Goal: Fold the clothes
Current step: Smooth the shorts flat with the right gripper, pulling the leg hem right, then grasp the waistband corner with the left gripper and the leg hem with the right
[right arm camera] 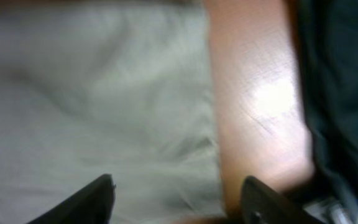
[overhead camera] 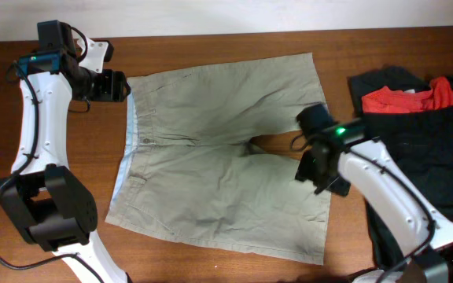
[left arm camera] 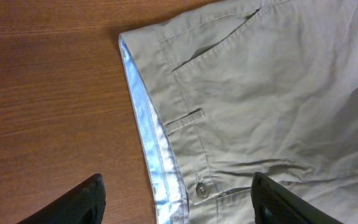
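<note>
Your left pincer [left arm camera: 179, 202] is the nearest thing in its wrist view. Its two dark fingers [left arm camera: 73, 202] stand wide apart and hold nothing, just above the waistband [left arm camera: 160, 93] and its button [left arm camera: 200, 188]. I judge that it is passing there because the near left corner of the waistband is a good place to grip for a fold. Your right pincer [right arm camera: 176, 202] is also wide and empty. It is over the right hem of the near leg, probably to lift that end.

The shorts [overhead camera: 219, 165] lie flat in the middle of the surface [overhead camera: 234, 45], with the waistband to the left and the legs to the right. They are khaki and a little wrinkled, with a stitched pocket [left arm camera: 213, 46] and a pale blue lining [left arm camera: 143, 143]. The red-orange garment [overhead camera: 415, 96] and the black garments [overhead camera: 431, 157] lie apart on the right.
</note>
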`<state>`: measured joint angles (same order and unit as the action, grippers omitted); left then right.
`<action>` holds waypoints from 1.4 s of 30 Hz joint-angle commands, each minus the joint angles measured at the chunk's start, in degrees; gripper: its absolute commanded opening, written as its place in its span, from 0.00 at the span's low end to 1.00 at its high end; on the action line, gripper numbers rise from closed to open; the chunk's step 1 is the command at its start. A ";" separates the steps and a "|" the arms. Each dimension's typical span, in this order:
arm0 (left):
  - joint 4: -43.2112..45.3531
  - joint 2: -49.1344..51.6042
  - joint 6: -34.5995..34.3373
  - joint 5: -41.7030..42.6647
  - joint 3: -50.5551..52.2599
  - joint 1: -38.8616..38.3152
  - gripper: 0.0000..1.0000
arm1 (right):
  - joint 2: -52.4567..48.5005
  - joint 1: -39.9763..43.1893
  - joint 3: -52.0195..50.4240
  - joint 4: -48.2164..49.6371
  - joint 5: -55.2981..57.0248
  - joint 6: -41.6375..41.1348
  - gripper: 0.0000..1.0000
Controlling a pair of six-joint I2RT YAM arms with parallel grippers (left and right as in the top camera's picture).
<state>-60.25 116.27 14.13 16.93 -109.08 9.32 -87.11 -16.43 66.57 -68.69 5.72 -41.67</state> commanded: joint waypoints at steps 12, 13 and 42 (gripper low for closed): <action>-0.66 0.42 0.94 -0.20 -0.48 -1.33 0.74 | -20.87 18.08 -3.37 21.77 -13.57 24.26 0.14; -0.66 0.42 0.94 -0.28 -0.48 -1.33 0.74 | -21.22 18.21 -3.37 23.39 -10.73 21.51 0.11; -8.90 -11.78 -17.44 -2.29 48.00 2.75 0.75 | 2.97 27.71 8.61 -5.90 -20.31 22.80 0.78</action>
<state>-70.50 104.90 3.55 17.63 -63.92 12.67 -83.55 11.27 75.11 -74.54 -14.31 -18.85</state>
